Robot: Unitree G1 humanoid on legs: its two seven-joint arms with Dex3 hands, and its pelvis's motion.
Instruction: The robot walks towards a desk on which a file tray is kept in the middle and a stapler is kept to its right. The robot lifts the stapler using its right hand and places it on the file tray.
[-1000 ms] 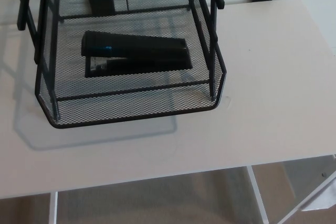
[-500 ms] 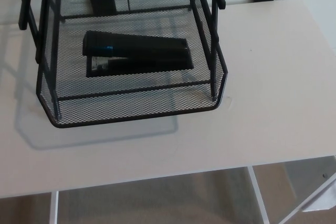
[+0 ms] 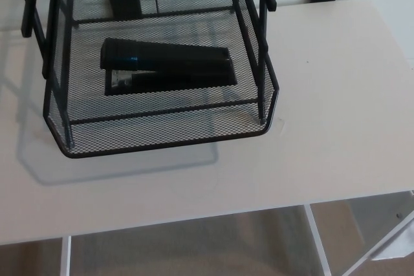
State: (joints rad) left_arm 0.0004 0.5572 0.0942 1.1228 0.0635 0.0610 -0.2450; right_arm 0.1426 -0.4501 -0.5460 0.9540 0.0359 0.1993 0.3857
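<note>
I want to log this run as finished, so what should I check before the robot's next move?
1. Stapler inside the file tray, on its lower mesh floor: ok.
2. Stapler lies apart from the tray's walls, not propped on a rim: ok.
3. File tray stands wholly on the desk, front rim short of the desk's near edge: ok.
4. Nothing of the right hand shows in or over the tray: ok.
5. Where the right hand and left hand are, and whether they are open: cannot tell, as neither is in view.
</note>
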